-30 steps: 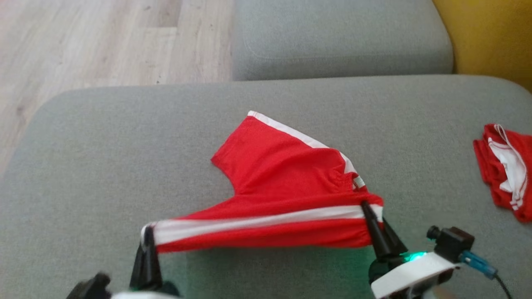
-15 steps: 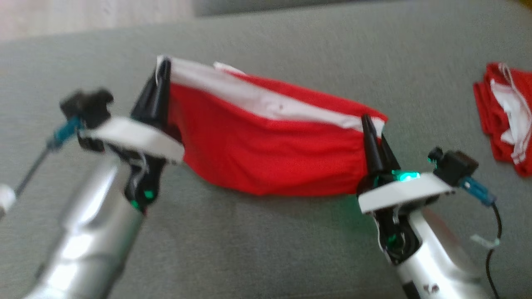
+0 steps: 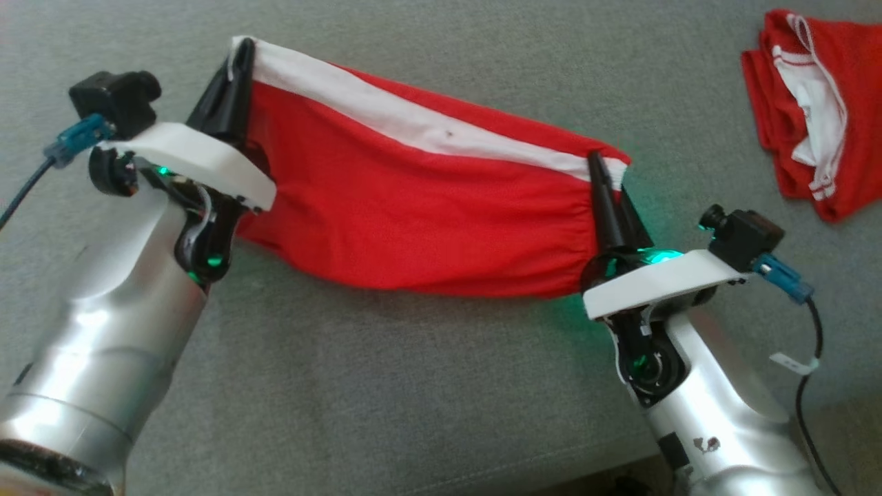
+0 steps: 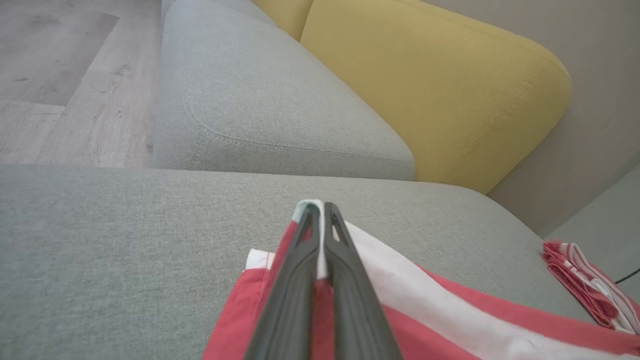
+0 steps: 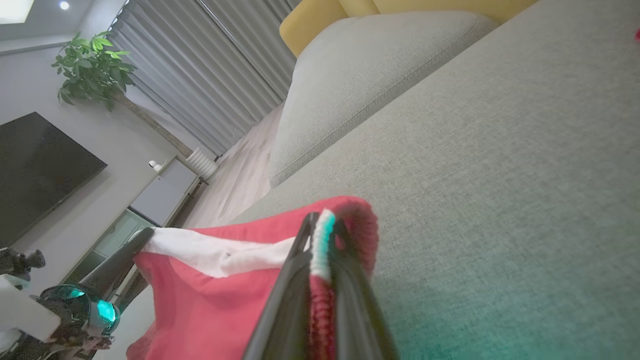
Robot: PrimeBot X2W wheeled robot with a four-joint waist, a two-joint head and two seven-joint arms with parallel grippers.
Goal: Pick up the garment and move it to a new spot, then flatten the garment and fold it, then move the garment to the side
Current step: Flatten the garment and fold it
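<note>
Within the last second the garment's near edge was carried forward over the rest. Before, most of the red cloth lay spread on the grey cushion, and only its near edge with the white stripe was raised. At this moment its striped edge was still held by the two arms; whether the lower edge of the cloth was just above the cushion or touching it, I could not tell. The head view itself had also tilted down, so part of the shift was not a move of the cloth.

The left claw [image 3: 238, 58] was closed on one end of the striped edge and the right claw [image 3: 606, 179] on the other end. I judged that a fold was in hand, while the move to the side remained. A second red garment [image 3: 806, 103] lay well apart at the right.
</note>
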